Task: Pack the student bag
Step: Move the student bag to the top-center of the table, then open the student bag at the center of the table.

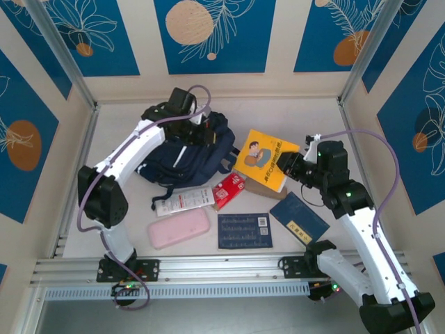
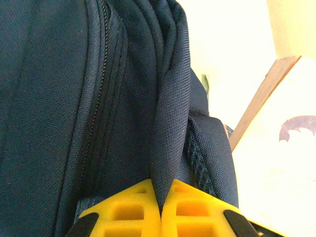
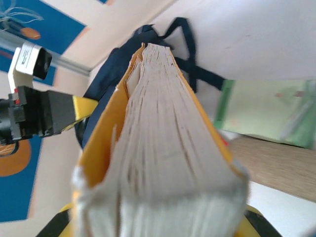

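Your L gripper (image 2: 161, 197), upper middle of top view, is pinching a fabric fold on the navy backpack (image 1: 182, 158). R gripper (image 1: 290, 169), center-right, is clamping the yellow book (image 1: 263, 157) just beside it.

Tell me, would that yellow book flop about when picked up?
Probably a little: the yellow book shows loosely fanned pages, suggesting a soft paperback. It looks thick, so likely heavyish. The right gripper clamps its edge, keeping it shut.

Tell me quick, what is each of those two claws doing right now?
Left gripper: closed, pinching a fold of the student bag.
Right gripper: closed on the yellow book.
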